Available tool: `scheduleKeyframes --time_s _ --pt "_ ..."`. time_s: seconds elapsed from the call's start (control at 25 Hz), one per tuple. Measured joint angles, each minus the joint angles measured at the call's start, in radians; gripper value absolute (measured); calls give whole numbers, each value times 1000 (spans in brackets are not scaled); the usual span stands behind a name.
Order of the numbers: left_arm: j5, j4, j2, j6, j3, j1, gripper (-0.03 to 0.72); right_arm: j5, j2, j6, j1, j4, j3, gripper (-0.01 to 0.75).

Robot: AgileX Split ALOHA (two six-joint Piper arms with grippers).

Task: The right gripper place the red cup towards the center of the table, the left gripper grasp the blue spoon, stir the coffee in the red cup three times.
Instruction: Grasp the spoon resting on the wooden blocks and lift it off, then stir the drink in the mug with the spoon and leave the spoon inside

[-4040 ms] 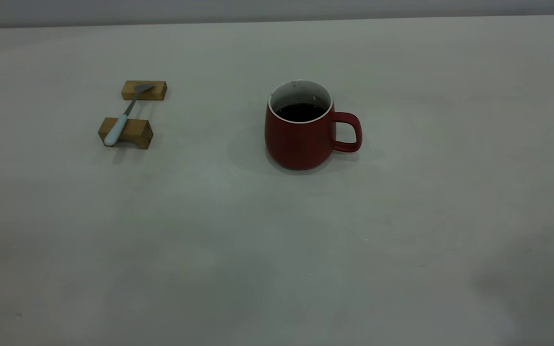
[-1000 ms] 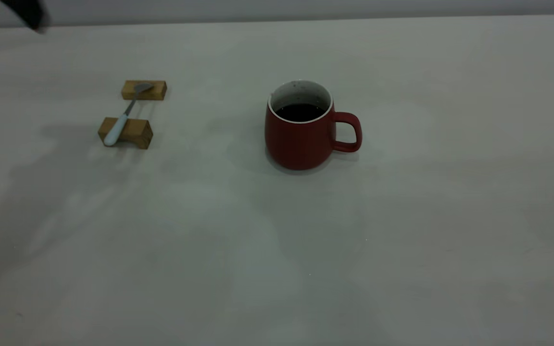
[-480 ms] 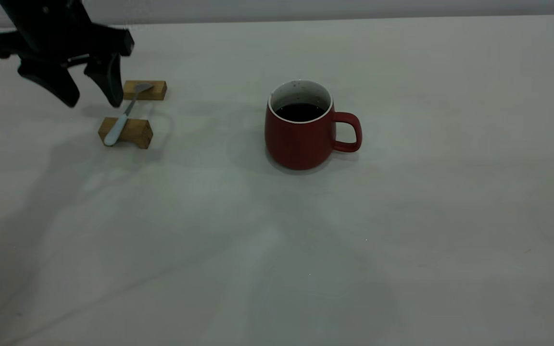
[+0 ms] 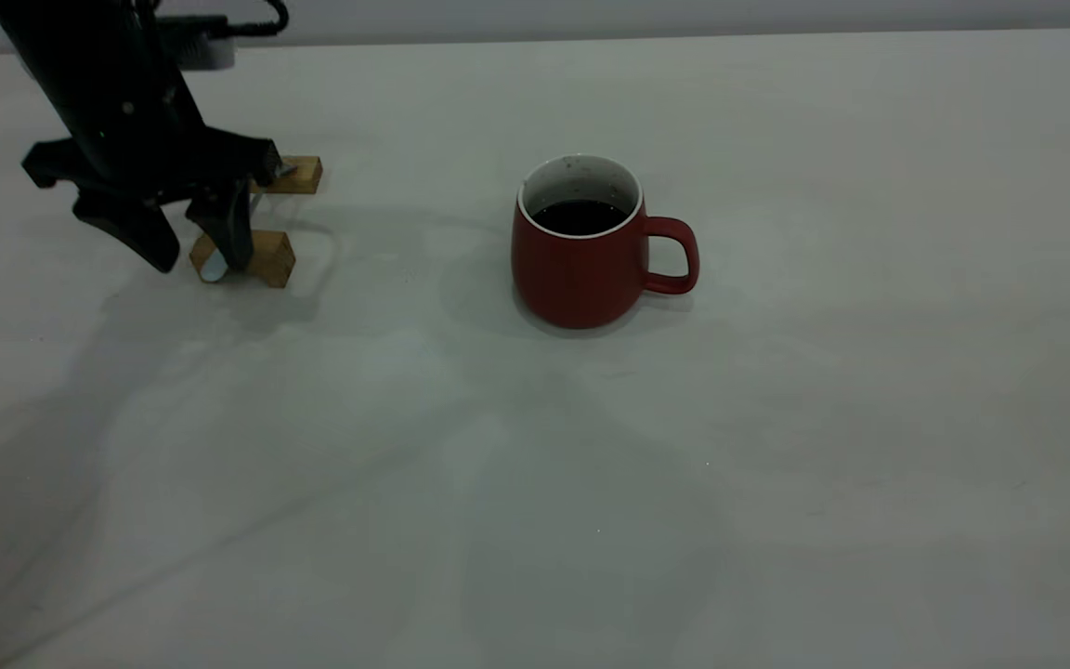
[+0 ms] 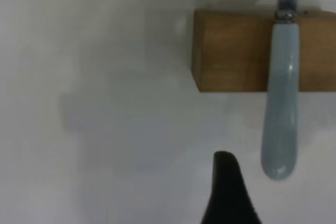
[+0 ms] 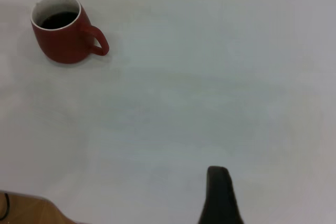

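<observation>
now my left claw point(image 4: 189, 253) hangs low over the near wooden block point(image 4: 261, 256), with its two black fingers spread and nothing between them. the blue spoon point(image 4: 213, 268) lies like a bridge on two tan blocks: its pale blue handle rests on the near block and sticks out past it, and the grey neck runs away to the far block point(image 4: 301, 174), so the long axis goes from near-left to far-right. in my left wrist view the handle point(image 5: 281, 103) is just beside the one fingertip point(image 5: 227, 169) i can see, a little to one side, so i judge i must shift sideways before the fingers can straddle it across the axis. the handle looks smooth, glossy and rounded, maybe slippery; the blocks are matte wood. the red cup point(image 4: 580, 249), pot-bellied with a white lining and dark coffee point(image 4: 580, 216) inside, stands near the middle of the table point(image 4: 776, 465), well apart from the spoon. my right claw point(image 6: 219, 192) stays far back from the cup; i cannot tell if it is spread.
</observation>
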Motion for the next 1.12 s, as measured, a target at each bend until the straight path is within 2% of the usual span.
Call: scheduleKeyframes --time_s 0.32,0.4,0.56,0.72,0.88,1.04,1.12 --pt "-62 0 44 1 -3 1 439 0 0 0 0 0 0 591" --pt "-78 0 46 1 -5 1 373 0 0 0 0 0 0 591" --pt "-85 -1 46 0 -5 1 176 0 0 0 0 0 0 591" --pt "-41 -6 39 -46 -7 1 177 0 0 -1 0 0 0 591" --pt "92 -61 -28 -148 -49 1 177 0 0 0 0 0 0 591" --pt "248 -249 -137 -370 -115 1 177 -1 0 0 0 0 0 591" --pt "329 -412 -173 -515 -128 1 177 -1 0 0 0 0 0 591"
